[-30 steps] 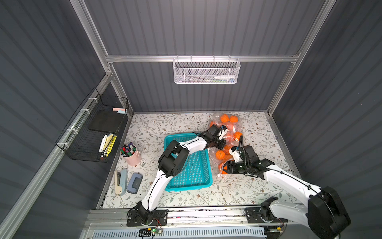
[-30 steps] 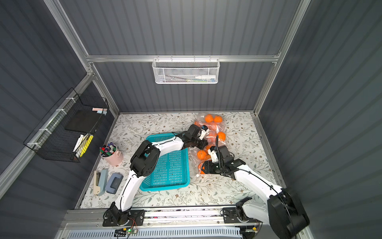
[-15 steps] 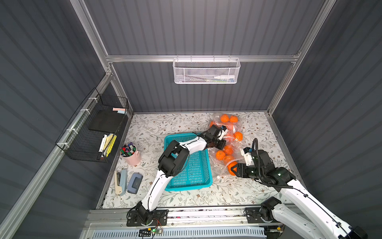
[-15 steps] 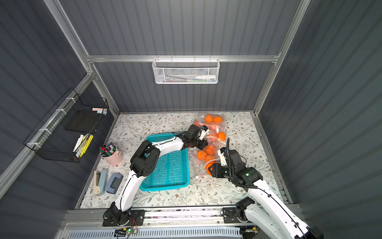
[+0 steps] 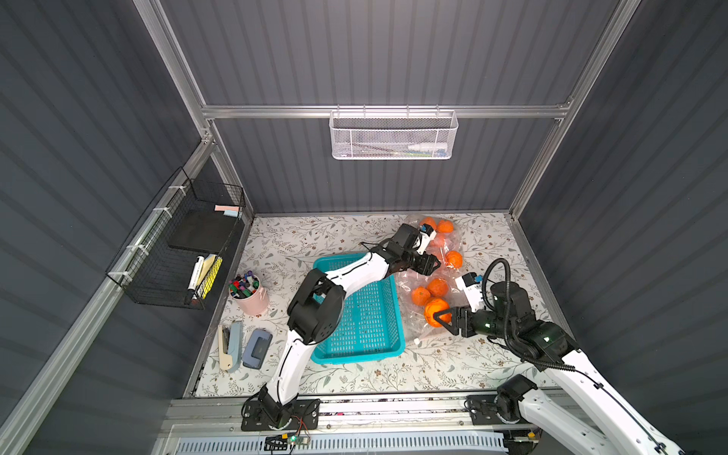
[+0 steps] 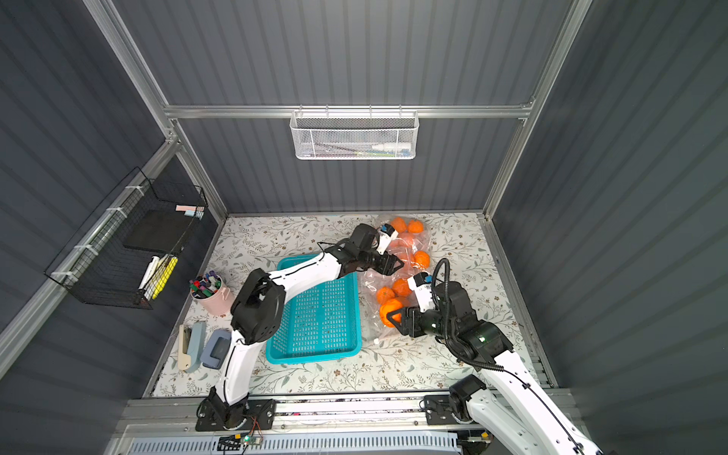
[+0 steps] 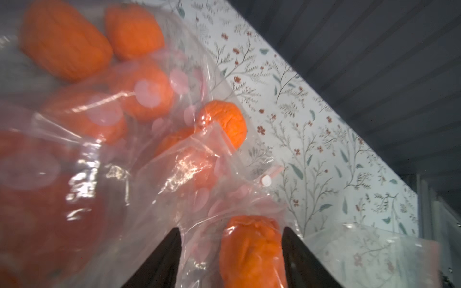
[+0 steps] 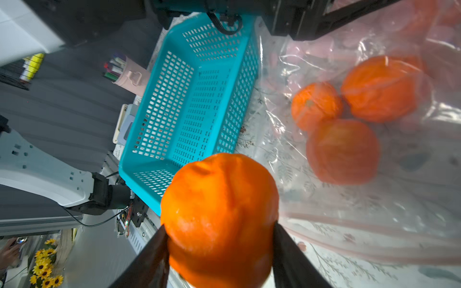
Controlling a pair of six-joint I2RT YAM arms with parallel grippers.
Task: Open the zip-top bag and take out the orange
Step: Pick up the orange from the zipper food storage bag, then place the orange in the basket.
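My right gripper [image 5: 438, 317] [image 8: 219, 229] is shut on a bare orange [image 5: 434, 311] [image 6: 390, 311] [image 8: 219, 212], held outside the clear zip-top bag [image 5: 407, 275] [image 8: 374, 199], beside the basket's right side. Three more oranges [image 8: 344, 149] lie inside the bag, and its pink zip strip [image 8: 374, 224] runs just in front of the held orange. My left gripper [image 5: 431, 264] [image 6: 396, 264] [image 7: 231, 228] stands open at the bag's far part. In the left wrist view, crumpled plastic and a bagged orange [image 7: 252, 251] sit between its spread fingers.
A teal basket [image 5: 356, 356] sits left of the bag, under the left arm. A second heap of bagged oranges [image 5: 445, 227] lies at the back. A pink pen cup [image 5: 252, 301], a stapler [image 5: 230, 346] and a hole punch [image 5: 258, 348] stand at the front left.
My left gripper has opened and let go of the bag. My right arm has drawn back and risen with the orange, bringing it out of the bag.
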